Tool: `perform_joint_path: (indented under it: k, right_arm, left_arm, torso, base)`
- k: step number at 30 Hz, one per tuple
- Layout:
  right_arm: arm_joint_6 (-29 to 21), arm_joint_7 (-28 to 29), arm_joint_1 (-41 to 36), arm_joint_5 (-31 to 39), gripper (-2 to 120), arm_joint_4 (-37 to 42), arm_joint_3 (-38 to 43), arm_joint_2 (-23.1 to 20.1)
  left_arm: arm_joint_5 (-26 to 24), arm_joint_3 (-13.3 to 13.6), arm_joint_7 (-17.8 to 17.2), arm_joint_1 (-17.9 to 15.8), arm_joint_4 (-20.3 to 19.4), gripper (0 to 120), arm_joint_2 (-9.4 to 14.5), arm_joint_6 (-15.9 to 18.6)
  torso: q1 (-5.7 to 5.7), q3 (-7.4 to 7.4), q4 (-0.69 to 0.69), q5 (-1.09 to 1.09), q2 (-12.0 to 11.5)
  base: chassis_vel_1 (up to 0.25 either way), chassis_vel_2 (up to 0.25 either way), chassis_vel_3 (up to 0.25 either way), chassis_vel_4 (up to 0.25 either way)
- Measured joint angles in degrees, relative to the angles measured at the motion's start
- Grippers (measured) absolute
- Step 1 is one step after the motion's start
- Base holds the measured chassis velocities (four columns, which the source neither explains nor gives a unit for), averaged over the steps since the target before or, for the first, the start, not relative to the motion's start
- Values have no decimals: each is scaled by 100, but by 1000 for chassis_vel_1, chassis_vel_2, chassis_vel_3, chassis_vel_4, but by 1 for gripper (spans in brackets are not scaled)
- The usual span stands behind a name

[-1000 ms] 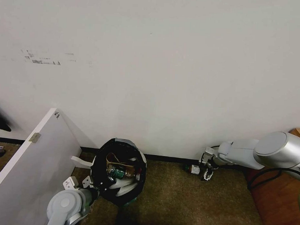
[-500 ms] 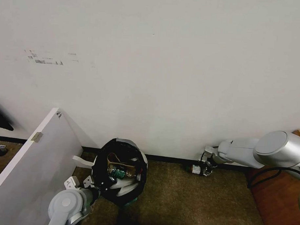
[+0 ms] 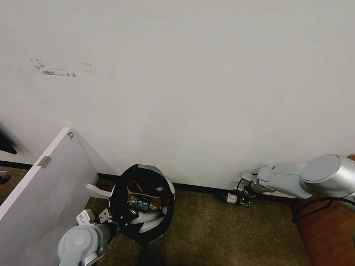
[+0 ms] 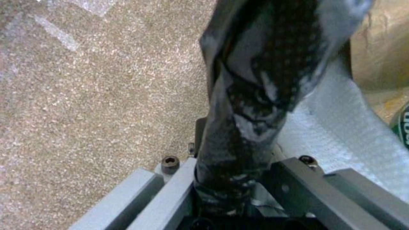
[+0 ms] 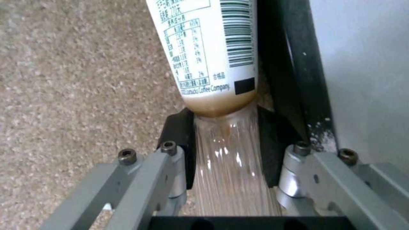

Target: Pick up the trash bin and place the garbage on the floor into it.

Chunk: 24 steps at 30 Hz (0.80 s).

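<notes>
**Booth:** Where was the trash bin (image 3: 142, 203) at that moment?

**Me:** On my near left, hanging from my left gripper (image 4: 232, 179). Its fingers (image 4: 298, 182) were pinched tight on the black bag (image 4: 260, 80) folded over the rim, nothing but plastic between them. Inside sat a brown paper bag (image 3: 138, 190), a green-labelled bottle (image 3: 142, 204) and white slippers (image 3: 145, 221). A white panel (image 3: 39, 205) leaned just left of it.

**Booth:** And the right side?

**Me:** My right arm was stretched far out to the wall (image 3: 187, 71), low over the carpet (image 3: 220, 235). The right gripper (image 5: 228, 140) was around a coffee bottle (image 5: 209, 48) lying along the black baseboard (image 5: 289, 64). Its black pads (image 5: 181, 140) stood either side of the clear end, right up against the plastic, with the white label pointing away from the wrist.

**Booth:** Bottle up or down?

**Me:** From the head view it lay by the baseboard; whether it touched the carpet, I couldn't tell.
</notes>
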Motion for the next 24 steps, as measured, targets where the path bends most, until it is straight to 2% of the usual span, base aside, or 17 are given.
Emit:
perform_joint_path:
  k: [24]
  right_arm:
    - [111,142,41,7,28,620,146,71]
  left_arm:
    - [190,8,1,-49,41,0,-25,8]
  torso:
    - [-1,0,0,1,0]
  base:
    - [0,0,0,0]
